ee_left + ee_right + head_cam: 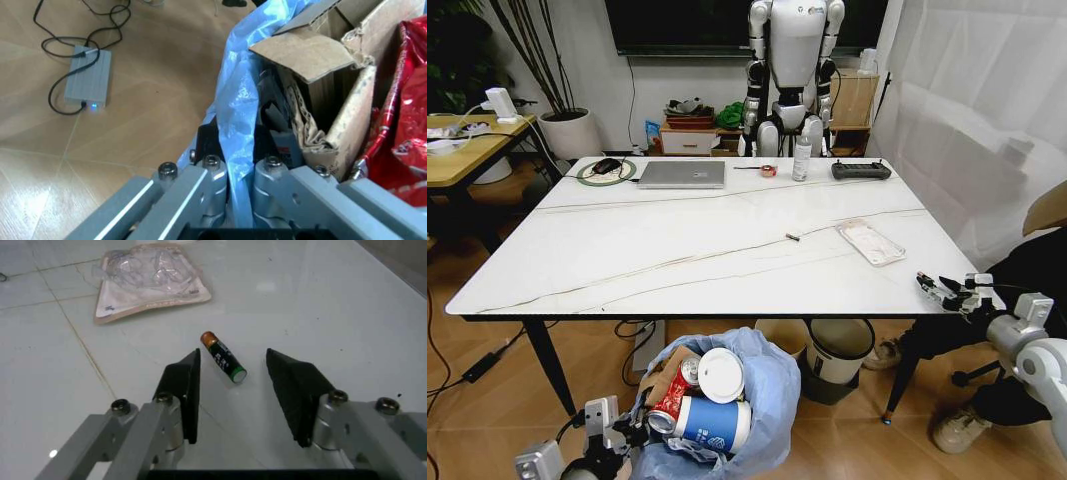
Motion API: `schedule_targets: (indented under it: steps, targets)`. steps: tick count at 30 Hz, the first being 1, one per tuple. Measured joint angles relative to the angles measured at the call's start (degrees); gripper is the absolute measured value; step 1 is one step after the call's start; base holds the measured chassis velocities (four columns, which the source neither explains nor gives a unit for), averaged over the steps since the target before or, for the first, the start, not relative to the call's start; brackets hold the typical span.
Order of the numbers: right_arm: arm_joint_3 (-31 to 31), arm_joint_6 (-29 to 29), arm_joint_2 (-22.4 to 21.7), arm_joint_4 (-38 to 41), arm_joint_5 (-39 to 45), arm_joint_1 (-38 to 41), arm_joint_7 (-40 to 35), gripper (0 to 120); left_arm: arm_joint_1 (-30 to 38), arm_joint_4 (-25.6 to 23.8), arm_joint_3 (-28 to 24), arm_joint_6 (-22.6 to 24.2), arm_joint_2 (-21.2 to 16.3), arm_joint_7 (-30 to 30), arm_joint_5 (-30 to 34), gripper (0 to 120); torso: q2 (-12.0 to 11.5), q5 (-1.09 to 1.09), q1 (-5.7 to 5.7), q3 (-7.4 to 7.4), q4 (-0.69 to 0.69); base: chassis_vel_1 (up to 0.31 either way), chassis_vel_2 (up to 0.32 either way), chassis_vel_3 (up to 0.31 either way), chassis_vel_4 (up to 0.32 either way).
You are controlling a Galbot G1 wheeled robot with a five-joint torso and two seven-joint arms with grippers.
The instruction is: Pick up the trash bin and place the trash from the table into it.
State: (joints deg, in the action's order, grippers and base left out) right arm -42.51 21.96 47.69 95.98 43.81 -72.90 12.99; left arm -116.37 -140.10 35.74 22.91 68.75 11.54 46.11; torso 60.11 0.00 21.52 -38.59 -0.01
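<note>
A wood-plank floor (487,400) runs under the room, with black cables (447,370) trailing across it and a grey power brick (88,75) lying on the boards. A yellow-wood desk (467,150) stands at the left beside a white planter (570,133) of tall stems. A dark screen (687,25) hangs on the pale back wall, and a white curtain (977,110) covers the right side.

Room evenly lit, soft daylight through the white curtain (987,110) on the right. Table (627,250) top has mild sheen, small glare spots in the right wrist view. Dim underneath, soft shadows on the wood floor (487,400). Left wrist view clear: blue bag's folds visible, close metal parts distinct. Head view bends slightly at the edges.
</note>
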Motion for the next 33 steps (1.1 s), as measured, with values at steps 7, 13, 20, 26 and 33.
schedule_targets:
  steps: [7, 13, 20, 26, 33]
  targets:
    - [0.0, 0.0, 0.1, 0.4, -0.6, -0.5, 0.2, 11, 0.3, 0.1, 0.0, 0.0, -0.4, 0.0, 0.1, 0, 0.0, -0.01, 0.0, 0.0, 0.0, 0.0, 0.0, 0.0, 0.0]
    - [0.2, 0.1, 0.2, 1.1, -1.3, -1.2, 0.4, 0, 0.6, 0.2, 0.0, 0.0, -0.5, 0.0, 0.3, 0, 0.0, -0.02, 0.0, 0.0, 0.0, 0.0, 0.0, 0.0, 0.0]
    - [0.3, 0.2, 0.1, 3.1, 0.3, -1.3, 0.5, 0, 0.8, 0.3, 0.0, 0.0, -0.7, 0.0, 0.5, 0, 0.0, 0.06, 0.02, -0.02, 0.0, 0.0, 0.0, 0.0, 0.0]
    - [-0.5, -0.4, -2.0, 11.4, 7.3, -3.7, 1.1, 0, 0.8, 0.3, 0.1, 0.0, -1.1, 0.0, 1.0, 0, 0.0, -0.02, 0.02, -0.02, 0.01, 0.0, 0.0, 0.0, 0.0]
    - [7.0, -2.8, -4.9, 28.0, 16.3, -4.7, 1.2, 0, 0.3, -0.7, 0.7, 0.1, -1.3, 0.1, 1.4, 0, 0.0, -0.02, 0.02, -0.01, 0.01, 0.0, 0.0, 0.0, 0.0]
